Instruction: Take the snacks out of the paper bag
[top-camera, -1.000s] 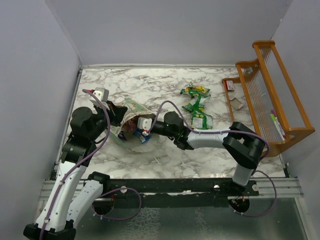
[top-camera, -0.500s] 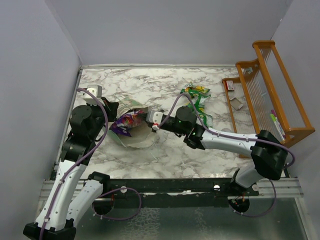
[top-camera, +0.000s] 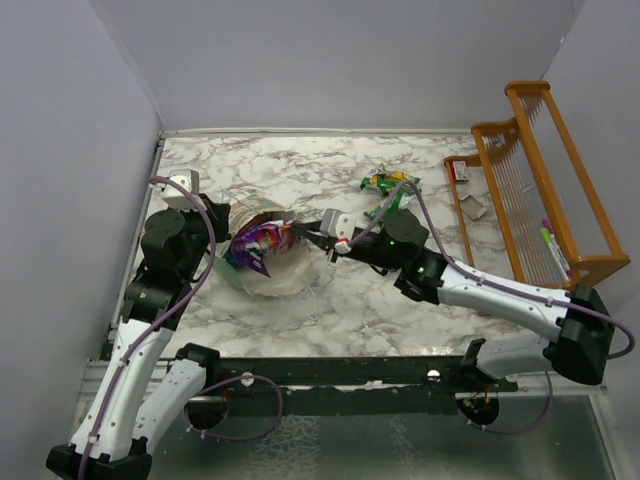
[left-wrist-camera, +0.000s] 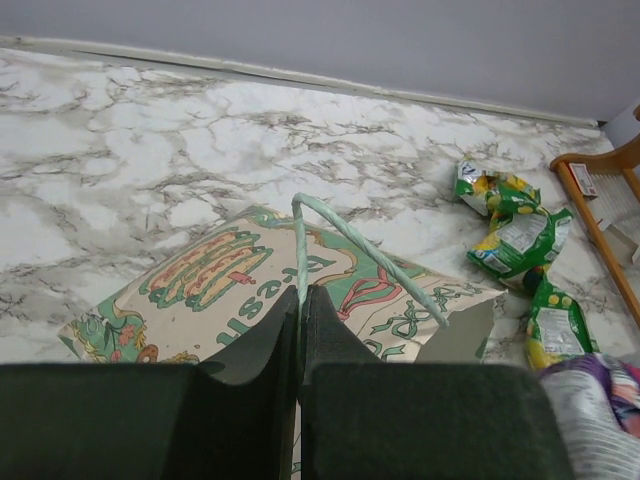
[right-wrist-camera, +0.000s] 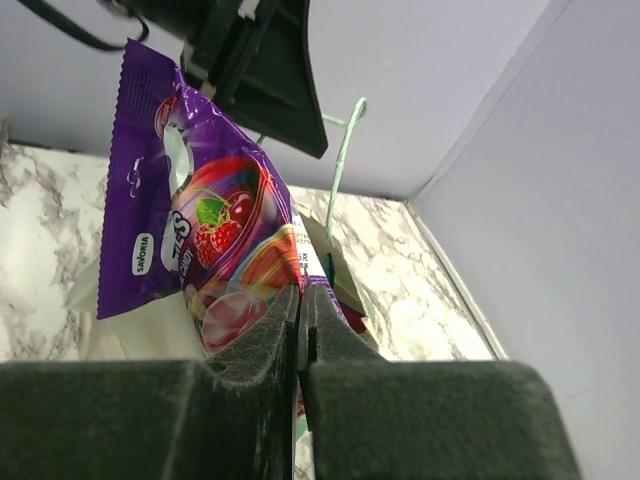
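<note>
The paper bag (left-wrist-camera: 230, 285) lies tilted on the table (left-wrist-camera: 150, 140), printed side up, its pale-green handle (left-wrist-camera: 350, 245) raised. A purple berry packet (right-wrist-camera: 190, 240) hangs at its cream mouth, pinched by the right claw (right-wrist-camera: 300, 300). Three bright green packets (left-wrist-camera: 520, 238) lie clustered well apart.

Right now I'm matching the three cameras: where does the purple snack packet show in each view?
Top external: purple packet left of centre, over the mouth of the paper bag.
Left wrist: only its blurred edge, bottom right corner.
Right wrist: large, left of centre, pinched in the right gripper.
Shared landmark: the paper bag.
</note>
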